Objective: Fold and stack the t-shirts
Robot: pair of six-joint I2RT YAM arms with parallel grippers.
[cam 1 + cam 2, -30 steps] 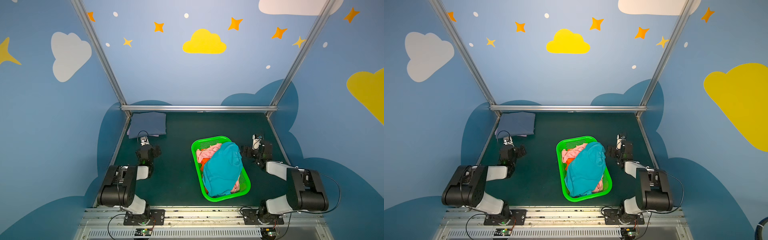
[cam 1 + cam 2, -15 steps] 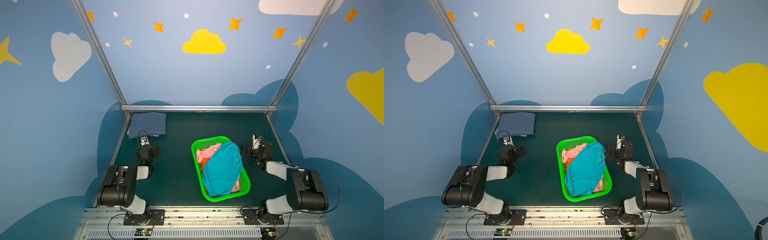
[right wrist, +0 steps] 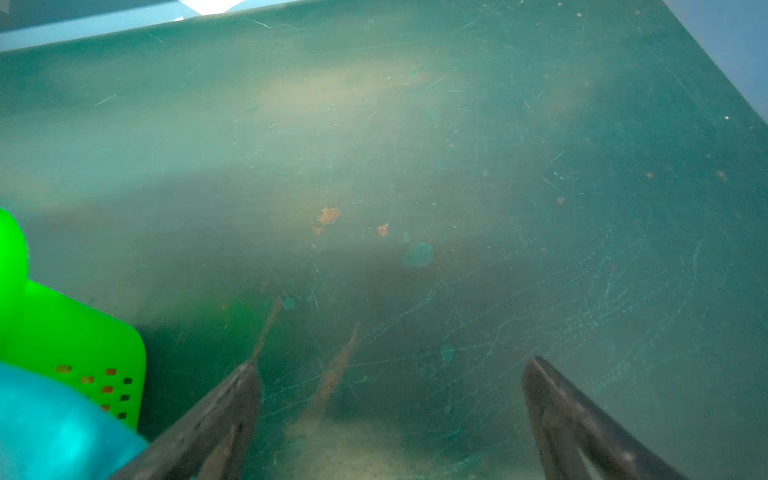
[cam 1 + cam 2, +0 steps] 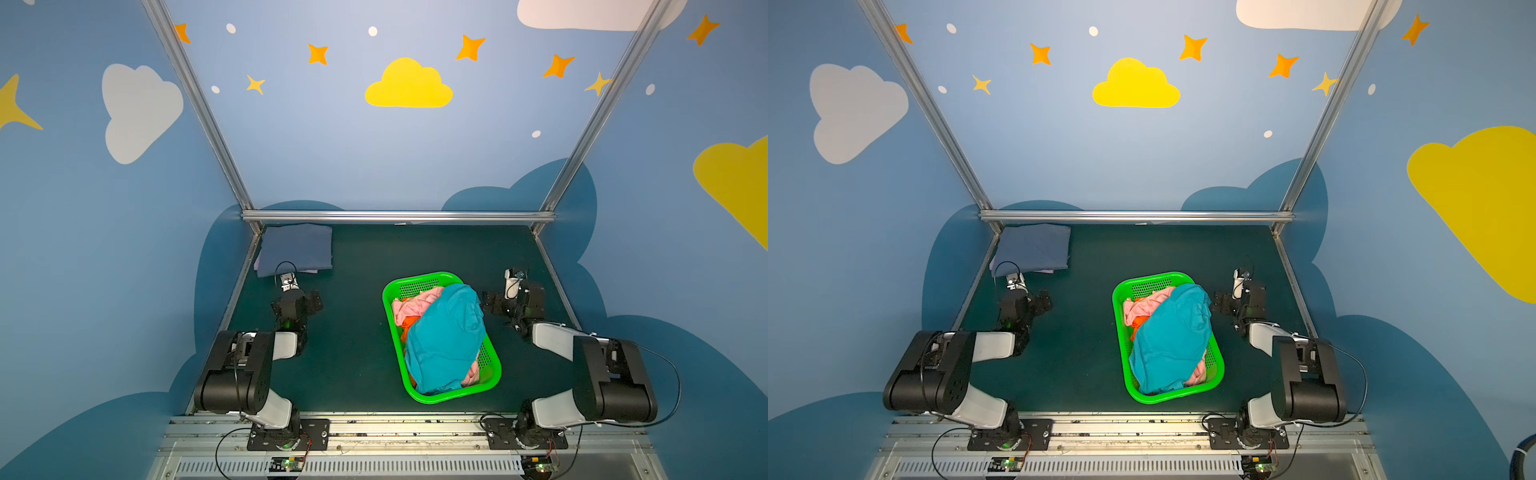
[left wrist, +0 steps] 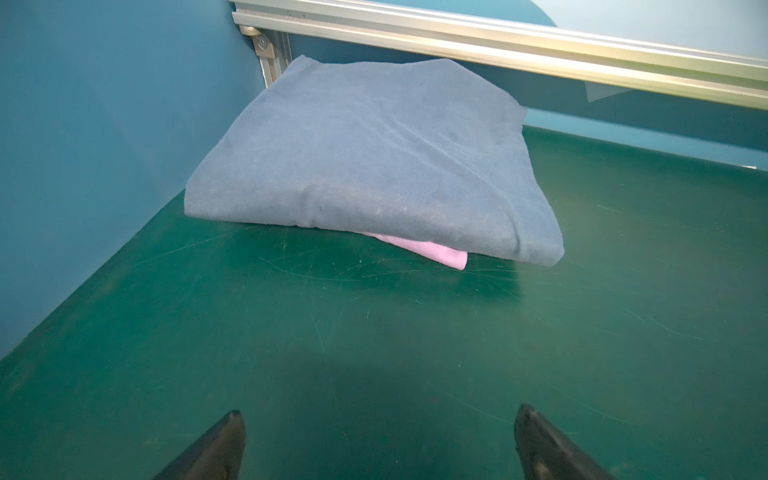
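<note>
Left wrist view: the left hand (image 5: pixel 378 415) is spread and empty over the table (image 5: pixel 415 332); ahead of it a folded slate-blue t-shirt (image 5: pixel 365 158) lies on a lavender t-shirt (image 5: pixel 432 251). Right wrist view: the right hand (image 3: pixel 390 365) is spread and empty; just beside it stands the green basket (image 3: pixel 62 324) holding the teal t-shirt (image 3: pixel 50 432). Both top views: a pink t-shirt (image 4: pixel 411 305) and an orange t-shirt (image 4: pixel 409 324) lie under the teal one, near the right hand.

No lettering, label, brand, number or sign can be read in any view. The crumpled teal cotton t-shirt (image 4: pixel 444 332) lying in the green perforated plastic basket (image 4: pixel 419 286) shows only plain cloth, no legible print.
</note>
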